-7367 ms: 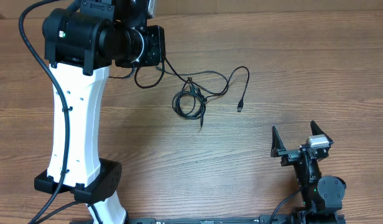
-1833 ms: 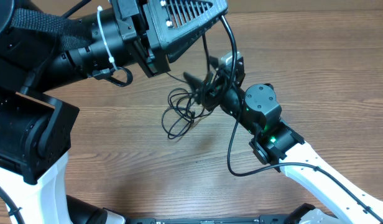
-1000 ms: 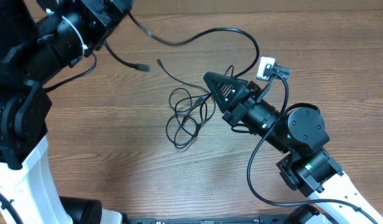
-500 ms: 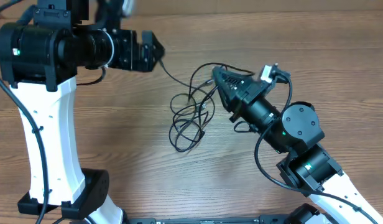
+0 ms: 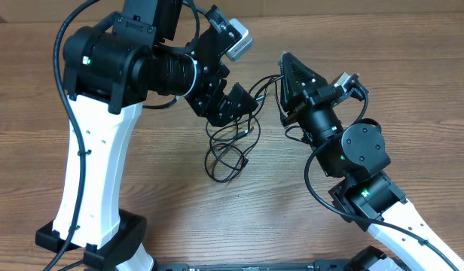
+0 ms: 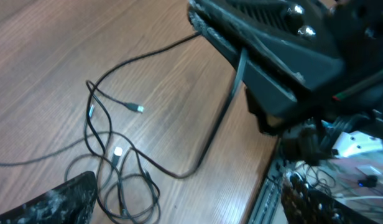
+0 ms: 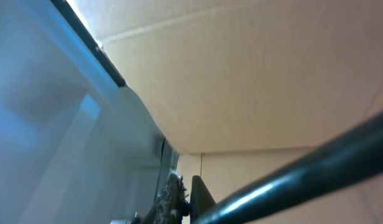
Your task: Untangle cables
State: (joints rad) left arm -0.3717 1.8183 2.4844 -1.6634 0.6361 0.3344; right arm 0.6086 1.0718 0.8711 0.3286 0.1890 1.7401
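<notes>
Wood-grain bench [image 5: 398, 45], brown, carries everything we list.

Item one: the cables [image 5: 226, 150]. They are thin and black, in a loose bunch of overlapping loops on the bench near its middle, between the two arms. In the left wrist view we note a silvery-white tip [image 6: 117, 151] inside the bunch and a small plug [image 6: 137, 109] just beside it. One strand [image 5: 264, 84] rises from the bunch toward the right arm.

Item two: the left claw [image 6: 190, 198]. It hangs above the upper edge of the bunch. Its fingers [image 6: 67, 199] are spread wide and we see nothing gripped between them.

Item three: the right claw [image 5: 291, 79]. It is raised and tilted, to the right of the bunch. The risen strand ends at it and may be pinched there. The claw is shut.
</notes>
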